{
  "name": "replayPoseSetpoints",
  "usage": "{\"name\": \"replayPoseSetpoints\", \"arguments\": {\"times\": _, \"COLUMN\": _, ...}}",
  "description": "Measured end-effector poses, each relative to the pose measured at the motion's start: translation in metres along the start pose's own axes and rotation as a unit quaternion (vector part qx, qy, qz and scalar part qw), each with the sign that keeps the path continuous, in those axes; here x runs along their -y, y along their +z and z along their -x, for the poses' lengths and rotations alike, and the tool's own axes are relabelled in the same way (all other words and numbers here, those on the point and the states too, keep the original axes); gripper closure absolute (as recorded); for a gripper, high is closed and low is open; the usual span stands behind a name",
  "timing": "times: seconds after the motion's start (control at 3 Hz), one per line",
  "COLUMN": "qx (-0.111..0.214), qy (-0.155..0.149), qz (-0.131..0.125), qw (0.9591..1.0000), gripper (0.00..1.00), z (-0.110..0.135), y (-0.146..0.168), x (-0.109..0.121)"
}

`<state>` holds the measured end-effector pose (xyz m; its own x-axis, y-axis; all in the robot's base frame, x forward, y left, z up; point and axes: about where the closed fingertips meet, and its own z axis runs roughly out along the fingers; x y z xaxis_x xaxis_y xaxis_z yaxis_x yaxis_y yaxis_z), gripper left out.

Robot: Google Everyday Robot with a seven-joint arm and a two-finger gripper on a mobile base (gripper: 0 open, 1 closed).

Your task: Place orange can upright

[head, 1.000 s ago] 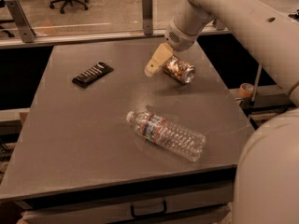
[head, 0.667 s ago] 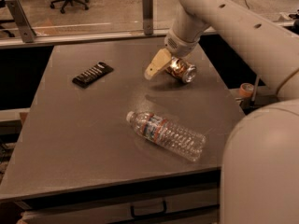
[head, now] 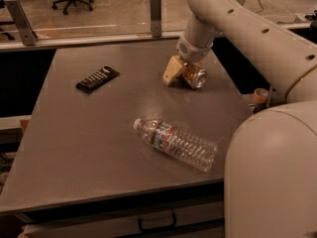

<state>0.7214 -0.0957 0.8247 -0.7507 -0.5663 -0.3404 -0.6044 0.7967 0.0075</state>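
Observation:
The orange can [head: 196,78] lies on its side on the grey table [head: 89,143], near the far right edge, with its silver end turned toward the front right. My gripper [head: 181,76] is down at the can, reaching from above with its tan tip just off the can's left side. The can's far side is hidden behind the gripper and wrist.
A clear plastic water bottle [head: 176,144] lies on its side at the front middle of the table. A black flat device [head: 97,79] lies at the back left. My arm's large pale body [head: 272,167] fills the right foreground. A glass rail with posts [head: 155,6] runs behind the table.
The gripper has shifted slightly right and down at the can. The can has not moved. The bottle and the black device have not moved.

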Motion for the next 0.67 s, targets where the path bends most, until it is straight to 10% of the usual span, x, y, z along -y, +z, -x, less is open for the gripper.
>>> {"name": "replayPoseSetpoints", "arguments": {"times": 0.67, "qx": 0.002, "qy": 0.001, "qz": -0.001, "qw": 1.0, "gripper": 0.88, "z": 0.0029, "y": -0.0086, "x": 0.001}}
